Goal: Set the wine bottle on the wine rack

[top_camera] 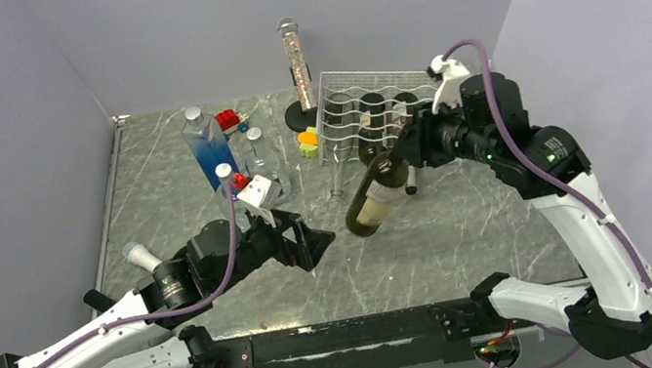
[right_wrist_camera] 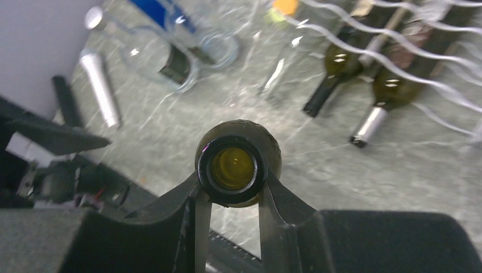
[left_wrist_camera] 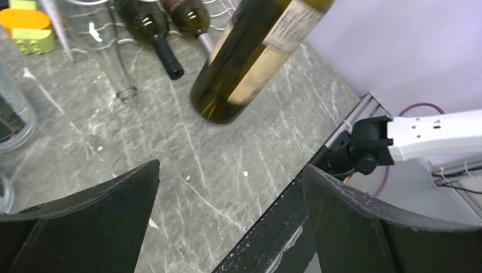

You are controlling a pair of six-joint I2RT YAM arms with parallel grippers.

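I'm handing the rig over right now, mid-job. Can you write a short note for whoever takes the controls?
Right gripper: shut on the neck of the wine bottle.
Left gripper: open, holding nothing, well above the table near the left arm's side.
Bottle: tilted, base down and toward the arms, just in front of the wine rack; it looks lifted off the table.
Rack: other dark bottles already lie in its lower cradles.
Done: bottle picked up and brought to the rack.
Left: line it up with a free cradle, lay it in, open the right gripper, back away.
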